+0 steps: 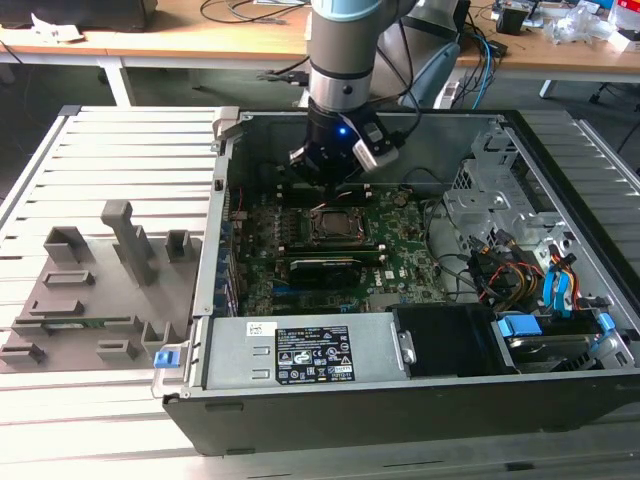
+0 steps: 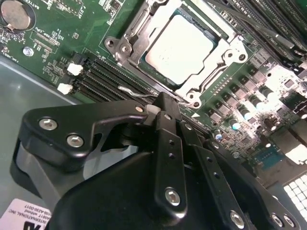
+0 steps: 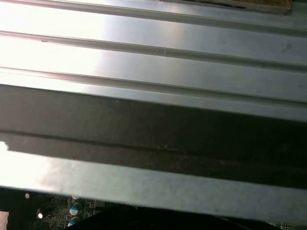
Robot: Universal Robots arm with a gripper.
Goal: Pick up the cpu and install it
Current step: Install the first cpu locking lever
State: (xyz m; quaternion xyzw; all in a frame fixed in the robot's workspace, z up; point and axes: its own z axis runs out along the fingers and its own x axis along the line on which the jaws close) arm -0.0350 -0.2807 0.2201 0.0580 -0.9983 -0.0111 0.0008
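Note:
The cpu [image 2: 180, 45], a pale silver-grey square, lies flat in the motherboard socket [image 2: 144, 28] with the metal frame around its edges. In the exterior view the cpu [image 1: 330, 224] sits mid-board, just in front of my gripper [image 1: 328, 180]. My gripper [image 2: 162, 100] is shut with nothing between its fingers. Its tip hangs just off the socket's corner, close to a thin wire lever [image 2: 136, 92]. I cannot tell whether it touches the lever.
The open computer case [image 1: 215, 250] walls in the board on all sides. Memory slots [image 2: 108, 79] run beside the socket. Cables and blue drive brackets [image 1: 545, 290] crowd the exterior view's right. Grey fixture blocks [image 1: 125, 245] stand outside on the exterior view's left.

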